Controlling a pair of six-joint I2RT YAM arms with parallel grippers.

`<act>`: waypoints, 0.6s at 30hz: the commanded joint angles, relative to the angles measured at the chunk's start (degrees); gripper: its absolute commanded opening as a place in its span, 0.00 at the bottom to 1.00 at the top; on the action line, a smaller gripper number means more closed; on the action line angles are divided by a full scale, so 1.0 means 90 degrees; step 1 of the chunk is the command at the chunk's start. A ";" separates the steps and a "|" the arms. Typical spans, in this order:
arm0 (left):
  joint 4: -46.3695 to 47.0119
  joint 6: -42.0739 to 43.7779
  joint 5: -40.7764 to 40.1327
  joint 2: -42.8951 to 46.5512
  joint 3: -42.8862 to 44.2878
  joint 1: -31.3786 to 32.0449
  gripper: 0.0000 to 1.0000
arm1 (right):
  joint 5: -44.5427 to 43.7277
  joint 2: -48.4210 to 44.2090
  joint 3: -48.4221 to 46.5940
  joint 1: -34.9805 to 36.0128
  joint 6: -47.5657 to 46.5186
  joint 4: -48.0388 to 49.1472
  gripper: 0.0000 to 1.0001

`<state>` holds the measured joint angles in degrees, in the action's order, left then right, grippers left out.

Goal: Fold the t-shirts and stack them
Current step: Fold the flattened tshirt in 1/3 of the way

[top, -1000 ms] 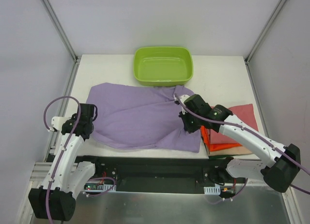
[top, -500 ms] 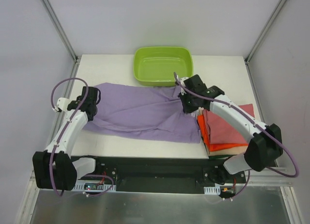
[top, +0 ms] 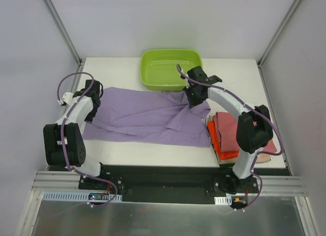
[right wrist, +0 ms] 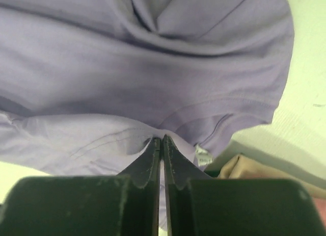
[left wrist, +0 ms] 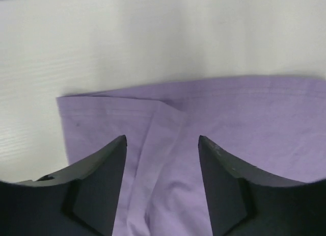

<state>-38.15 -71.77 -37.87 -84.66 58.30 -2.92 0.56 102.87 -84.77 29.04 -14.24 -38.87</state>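
A large lilac t-shirt (top: 147, 119) lies spread across the table, wrinkled towards its right end. My left gripper (top: 94, 95) hovers over the shirt's left edge, open, and the left wrist view shows its fingers (left wrist: 162, 139) apart above the flat lilac cloth (left wrist: 244, 124), holding nothing. My right gripper (top: 196, 97) is at the shirt's far right corner beside the tub, and it is shut (right wrist: 161, 139) on a pinch of the lilac fabric (right wrist: 153, 68). At the right sits a stack of folded t-shirts, with a rose-red one (top: 233, 131) on top of an orange one (top: 216, 140).
A lime-green tub (top: 170, 68) stands at the back centre, just beyond the shirt's far edge. A beige layer (top: 262, 157) shows under the stack at the right. Grey walls and metal frame posts close in the table (top: 117, 68).
Both arms swung away from the near edge, drawing the lilac shirt out flatter. The left gripper opened and let go of the shirt's left edge. The right gripper stays pinched on the cloth.
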 commanded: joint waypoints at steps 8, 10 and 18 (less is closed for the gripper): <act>-0.0019 0.1284 0.0789 0.0206 0.0681 -0.0428 0.99 | -0.1468 0.0584 -0.1062 -0.0121 0.0352 -0.0027 0.72; -0.0009 0.1489 0.0925 0.0626 0.0534 -0.0428 0.99 | -0.1293 0.0057 -0.0447 -0.0082 0.0449 0.0216 0.77; 0.1355 0.3149 0.3802 0.1604 -0.0899 -0.0418 0.99 | 0.1986 -0.1615 0.2669 0.0201 0.1980 0.2715 0.96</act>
<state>-33.28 -53.25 -20.88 -71.72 57.78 -6.81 2.33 92.38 -68.23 28.69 -5.91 -27.55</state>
